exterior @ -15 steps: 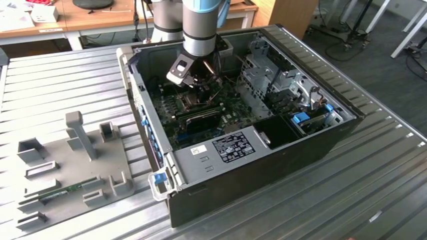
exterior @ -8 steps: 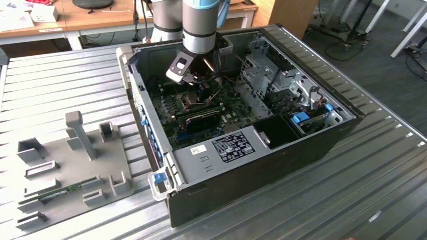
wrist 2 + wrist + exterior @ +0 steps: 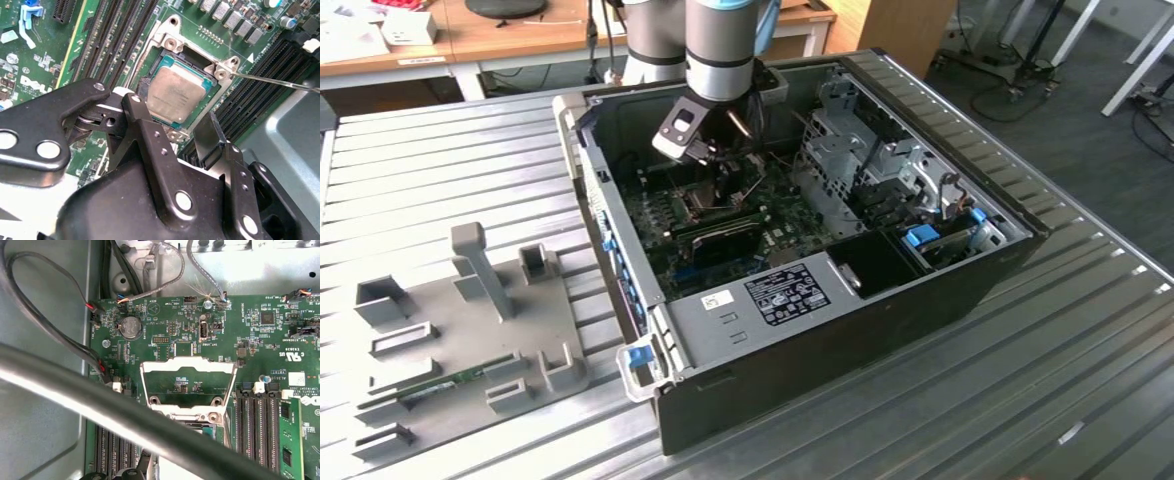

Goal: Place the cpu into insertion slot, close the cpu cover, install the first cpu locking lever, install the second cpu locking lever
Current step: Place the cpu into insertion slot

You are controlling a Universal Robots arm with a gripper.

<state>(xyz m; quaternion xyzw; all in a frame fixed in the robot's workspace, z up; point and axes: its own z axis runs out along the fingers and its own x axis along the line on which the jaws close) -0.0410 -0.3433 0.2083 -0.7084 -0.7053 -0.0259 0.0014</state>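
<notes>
In the second wrist view the cpu [image 3: 180, 95], grey metal top up, lies in the insertion slot [image 3: 167, 45] on the green board. My gripper [image 3: 172, 112] hovers just over it, open, the black fingers [image 3: 145, 130] either side with nothing between them. The cpu cover [image 3: 187, 363] stands swung up off the socket in the first wrist view, board showing through its window. A thin metal locking lever [image 3: 270, 80] sticks out from the socket's corner, unlatched. In the exterior view my gripper [image 3: 720, 160] reaches down into the open computer case [image 3: 961, 290].
Long black memory slots [image 3: 120, 35] flank the socket on both sides. A thick cable [image 3: 100, 400] crosses in front of the first wrist camera. Drive cages [image 3: 881, 170] fill the case's far side. A grey fixture plate [image 3: 454, 340] lies on the slatted metal table [image 3: 1067, 380].
</notes>
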